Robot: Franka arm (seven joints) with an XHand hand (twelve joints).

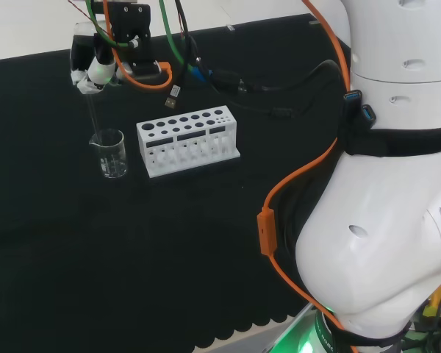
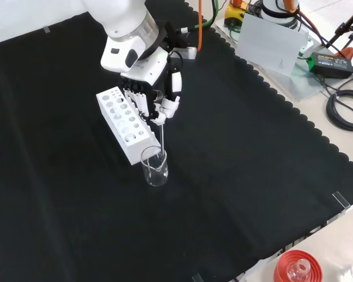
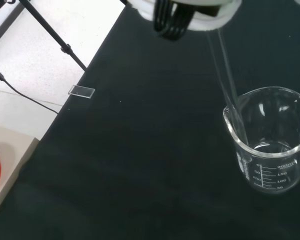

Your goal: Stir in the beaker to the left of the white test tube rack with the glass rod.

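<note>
A clear glass beaker (image 1: pixel 112 154) (image 2: pixel 155 166) (image 3: pixel 271 140) stands on the black cloth, left of the white test tube rack (image 1: pixel 188 140) (image 2: pixel 123 123) in the head view. The hand (image 1: pixel 95 68) (image 2: pixel 155 103) hovers above the beaker, its fingers curled round a thin glass rod (image 1: pixel 95 112) (image 2: pixel 162 138) (image 3: pixel 229 89). The rod hangs nearly upright from the hand, and its lower end is inside the beaker, close to the wall by the spout. The beaker looks empty or holds little clear liquid.
A red ribbed stand with a glass piece (image 2: pixel 296 268) sits at the cloth's near right corner in the front view. Cables (image 1: pixel 228 77) trail behind the rack. A black tripod leg (image 3: pixel 50 32) lies off the cloth's edge, and a small clear tab (image 3: pixel 81 91) lies on the cloth at its edge.
</note>
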